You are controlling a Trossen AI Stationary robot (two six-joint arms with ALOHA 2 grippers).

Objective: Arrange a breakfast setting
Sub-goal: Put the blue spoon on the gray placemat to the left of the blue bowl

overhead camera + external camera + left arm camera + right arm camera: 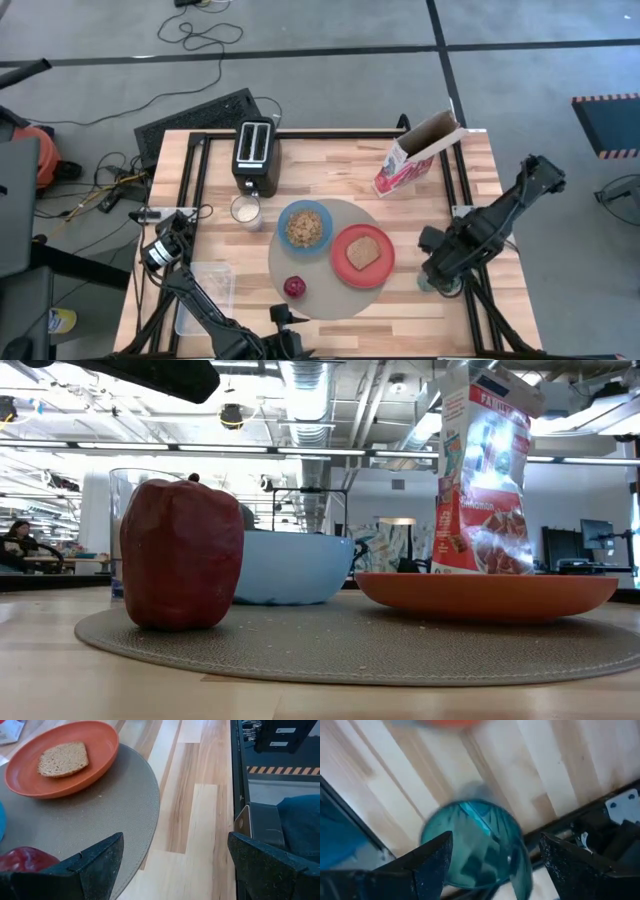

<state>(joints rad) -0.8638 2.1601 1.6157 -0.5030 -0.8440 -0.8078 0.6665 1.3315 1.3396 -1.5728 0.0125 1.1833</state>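
The teal glass stands at the lower right of the high view, off the mat, near the counter edge. We judge it rigid, slick and breakable, best taken around its wall. Our right gripper is still above it with jaws spread, not yet clamped. Our left gripper waits at the lower centre, jaws open and empty.

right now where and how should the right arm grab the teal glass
Grip the teal glass across its round wall near the rim, coming straight down from above. It stands upright on the table's right edge, mouth up, and the right end effector is still above it with open fingers.
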